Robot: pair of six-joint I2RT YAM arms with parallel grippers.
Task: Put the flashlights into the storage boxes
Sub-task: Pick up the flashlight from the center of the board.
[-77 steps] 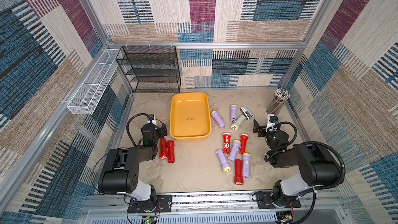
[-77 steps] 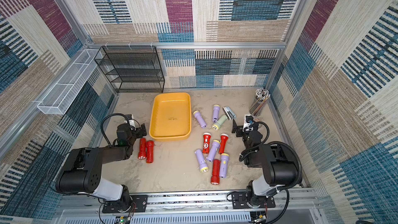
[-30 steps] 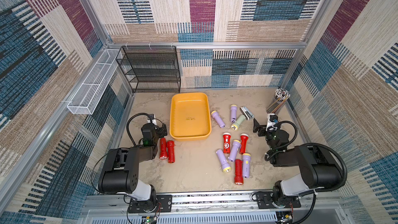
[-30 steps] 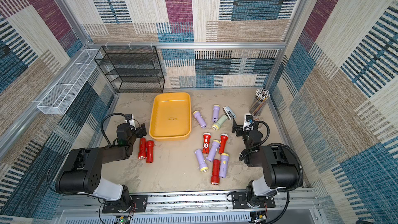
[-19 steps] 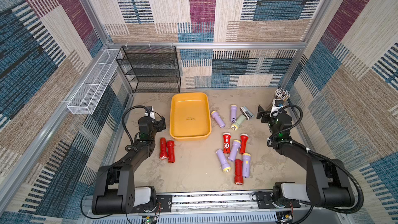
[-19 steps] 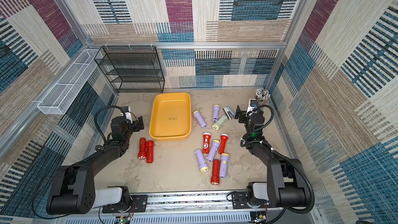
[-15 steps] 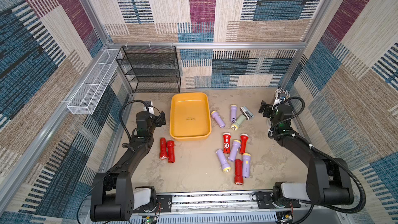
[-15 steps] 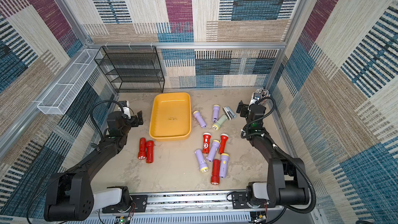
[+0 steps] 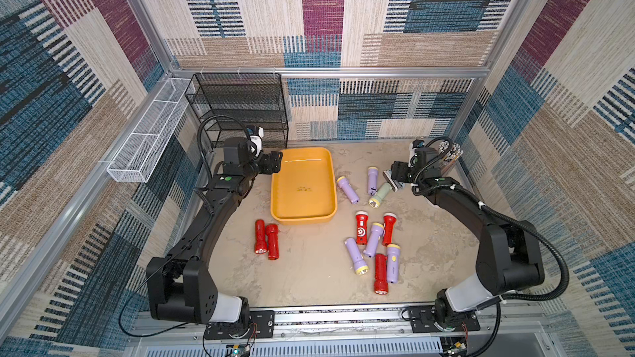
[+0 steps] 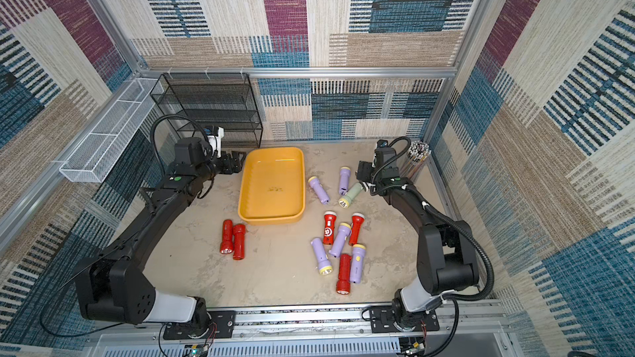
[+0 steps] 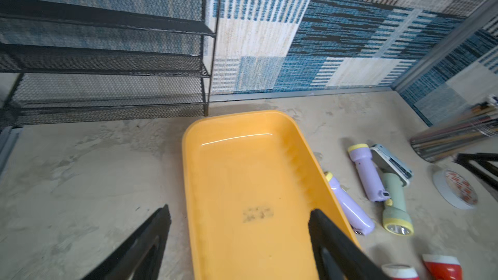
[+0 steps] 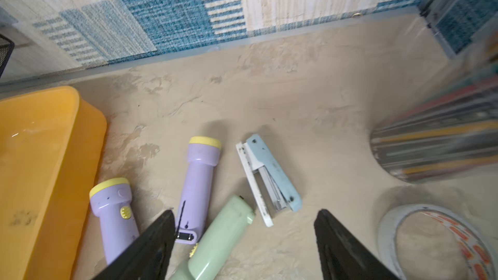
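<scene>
You find all flashlights on the table: six clustered at the tray's 4 o'clock, two red at 7 o'clock, three at 3 o'clock. The left gripper hovers at the tray's 10 o'clock, fingers apart, empty. The right gripper, also spread and empty, is near the stapler.

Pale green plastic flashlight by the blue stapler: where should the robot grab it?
Probably the straight barrel just behind the flared head, from above, jaws across it. The pale green plastic flashlight lies flat, and the blue stapler and a lilac flashlight crowd its tail.
</scene>
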